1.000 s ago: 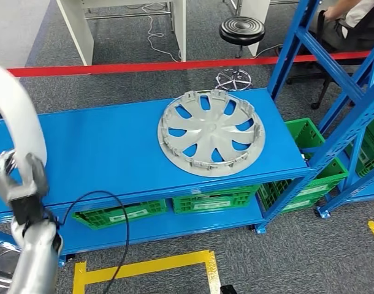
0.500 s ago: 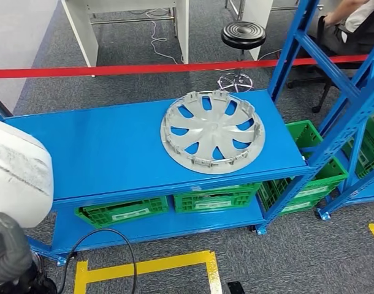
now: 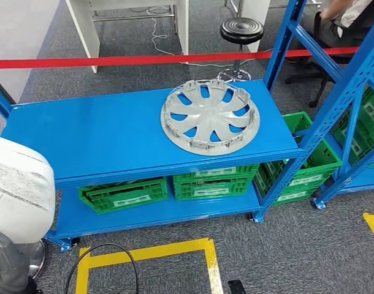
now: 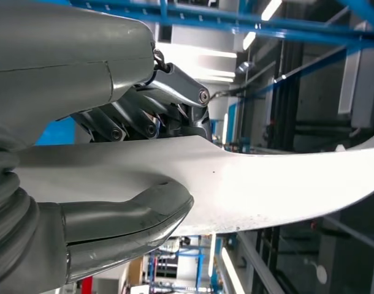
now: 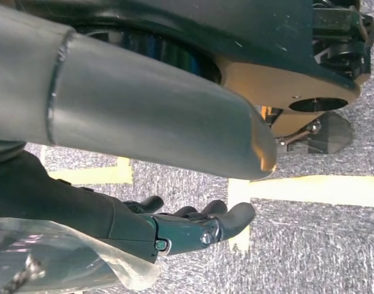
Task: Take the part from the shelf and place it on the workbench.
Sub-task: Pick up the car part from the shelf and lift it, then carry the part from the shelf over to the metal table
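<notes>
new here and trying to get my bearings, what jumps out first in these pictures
A silver hubcap lies flat on the right part of a blue shelf, with green crates on the level below. At the lower left, the left hand grips a white curved part. A red tape runs above the floor behind.

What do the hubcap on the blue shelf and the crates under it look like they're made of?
Hubcap: likely moulded plastic with a matt silver-grey painted finish; thin spokes, clip tabs around the rim, no mirror shine. Crates: glossy green plastic, judging by the lattice walls and uniform colour. Shelf: looks like blue painted sheet metal, smooth and slightly glossy.
</notes>
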